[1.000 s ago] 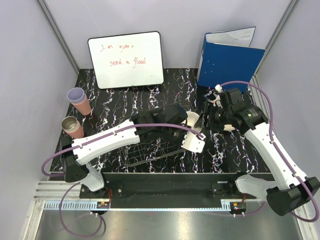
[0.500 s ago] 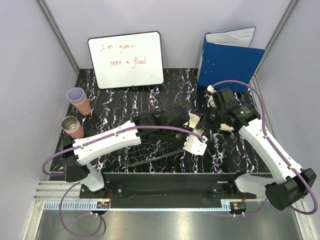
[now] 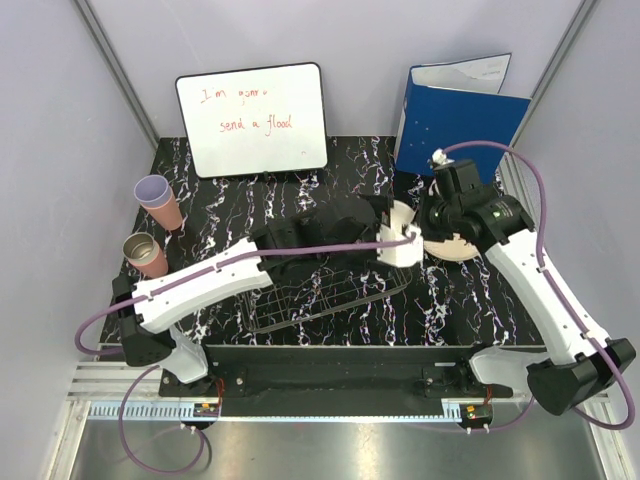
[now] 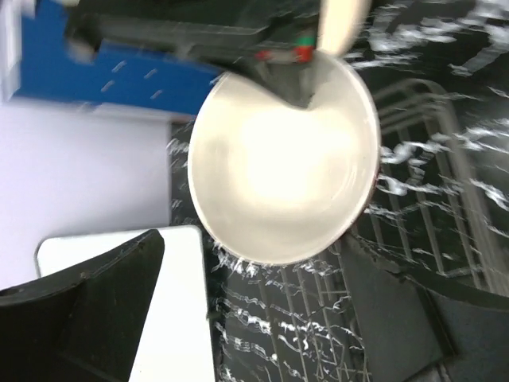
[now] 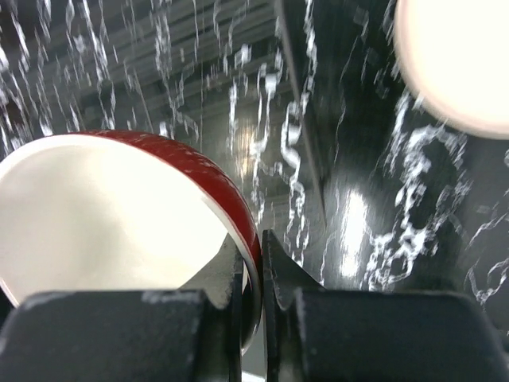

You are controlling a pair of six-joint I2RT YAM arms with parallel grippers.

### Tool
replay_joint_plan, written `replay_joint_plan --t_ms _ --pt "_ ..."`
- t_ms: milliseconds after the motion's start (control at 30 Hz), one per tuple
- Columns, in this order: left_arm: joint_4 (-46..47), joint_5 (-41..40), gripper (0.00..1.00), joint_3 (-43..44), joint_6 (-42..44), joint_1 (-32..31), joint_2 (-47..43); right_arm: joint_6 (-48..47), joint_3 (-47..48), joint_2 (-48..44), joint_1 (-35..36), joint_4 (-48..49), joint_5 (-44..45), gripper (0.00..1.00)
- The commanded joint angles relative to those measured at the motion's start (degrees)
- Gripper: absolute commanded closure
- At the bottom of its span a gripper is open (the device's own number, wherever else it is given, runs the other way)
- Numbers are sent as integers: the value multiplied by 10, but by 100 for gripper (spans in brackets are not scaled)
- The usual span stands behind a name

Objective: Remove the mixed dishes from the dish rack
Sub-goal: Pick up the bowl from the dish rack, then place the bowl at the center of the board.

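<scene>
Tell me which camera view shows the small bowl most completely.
The left wrist view: nearly the whole bowl, rim and cream inside, is visible. The right wrist view shows only part, with the right tool pinching its rim. The top view shows it small, partly hidden.

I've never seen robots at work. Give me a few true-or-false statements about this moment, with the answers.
1. The right gripper pinches the bowl by its rim. True.
2. The left gripper is clamped on a plate. False: it is open and holds nothing.
3. The lavender tumbler and the pink tumbler stand on the table, left of the dish rack. True.
4. The whiteboard bears blue writing. False: the writing is red.
</scene>
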Motion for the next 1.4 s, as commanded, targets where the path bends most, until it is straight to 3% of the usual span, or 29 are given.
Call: replay_joint_plan --t_ms 0,167,333,467,833,1367 --pt "112 -174 1 54 -134 39 -18 10 78 28 -3 39 46 100" --pt "137 -248 1 29 -305 101 -75 19 140 119 -55 75 30 100" --pt "189 -272 1 -101 -450 125 -167 53 201 216 -134 118 -22 100" --pt "212 -284 1 -178 -523 138 -236 54 255 291 -154 130 6 100" --pt "230 -276 1 -282 -572 143 -269 71 278 400 -177 192 28 100" --pt "250 -271 1 -349 -585 143 -260 97 267 543 -178 258 12 100"
